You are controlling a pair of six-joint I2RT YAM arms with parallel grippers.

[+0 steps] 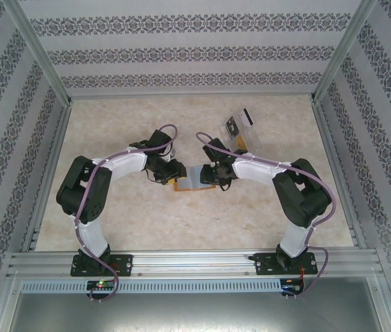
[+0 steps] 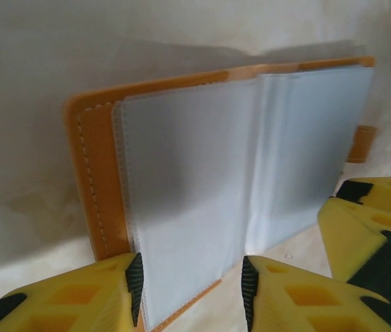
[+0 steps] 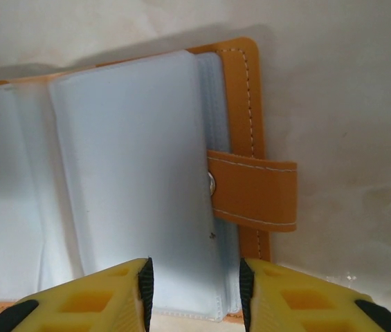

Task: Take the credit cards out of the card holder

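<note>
Left gripper (image 2: 189, 294): jaws parted, straddling the near edge of a frosted pocket page (image 2: 188, 194), nothing clamped. Right gripper (image 3: 194, 294): likewise parted over the opposite page, just beside the snap tab (image 3: 254, 190). The card holder (image 1: 194, 178) lies open and flat on the table (image 1: 126, 221) between the two arms; the credit cards (image 1: 237, 126) sit farther back, beyond the right arm, well apart from it.
</note>
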